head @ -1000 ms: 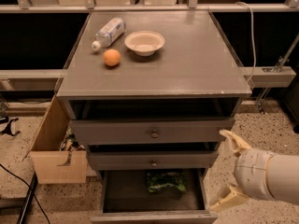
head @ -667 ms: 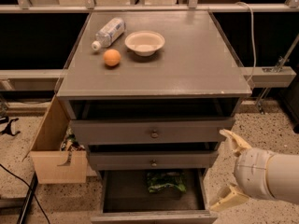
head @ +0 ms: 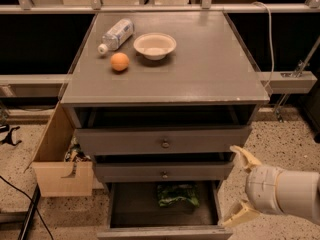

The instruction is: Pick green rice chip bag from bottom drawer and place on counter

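Gripper [head: 240,187]: 4 o'clock in view, just right of the open drawer; cream fingers [head: 243,157] spread wide, nothing between them.
Bottom drawer [head: 134,208]: pulled out, dark interior exposed.
Green rice chip bag [head: 177,194]: lying in that drawer toward its 12 o'clock, near the rear; the gripper sits at its 3 o'clock, apart from it.
Upper drawers [head: 162,142]: two, small knobs.
Wooden box [head: 63,177]: on the floor, cabinet's 9 o'clock.
Counter [head: 205,66]: carries an orange [head: 119,61], a white bowl [head: 155,45] at the orange's 2 o'clock, and a bottle [head: 116,34] on its side at 12 o'clock.
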You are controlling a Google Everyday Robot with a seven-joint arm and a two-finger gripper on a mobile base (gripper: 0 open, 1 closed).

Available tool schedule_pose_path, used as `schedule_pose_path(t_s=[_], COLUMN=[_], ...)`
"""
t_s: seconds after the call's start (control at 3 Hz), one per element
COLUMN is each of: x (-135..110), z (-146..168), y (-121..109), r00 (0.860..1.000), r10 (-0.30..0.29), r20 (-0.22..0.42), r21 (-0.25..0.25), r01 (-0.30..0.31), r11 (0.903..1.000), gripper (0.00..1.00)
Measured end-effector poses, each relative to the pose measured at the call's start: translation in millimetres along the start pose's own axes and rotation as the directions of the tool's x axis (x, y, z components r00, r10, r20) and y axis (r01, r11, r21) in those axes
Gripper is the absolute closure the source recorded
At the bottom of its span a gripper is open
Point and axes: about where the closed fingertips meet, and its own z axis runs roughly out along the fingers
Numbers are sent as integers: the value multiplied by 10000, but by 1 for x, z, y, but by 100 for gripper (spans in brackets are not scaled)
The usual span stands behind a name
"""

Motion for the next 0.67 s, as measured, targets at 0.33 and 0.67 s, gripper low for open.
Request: schedule_pose_path(t_s=[0.33, 0.67], x=[30, 63], z=[38, 81], y=[9, 18], r00=[9993, 9968], r10=[340, 738], r20=[185, 301], r21=[-163, -188], r01=[-337, -732], r11=[9993, 9971], gripper=[0, 0])
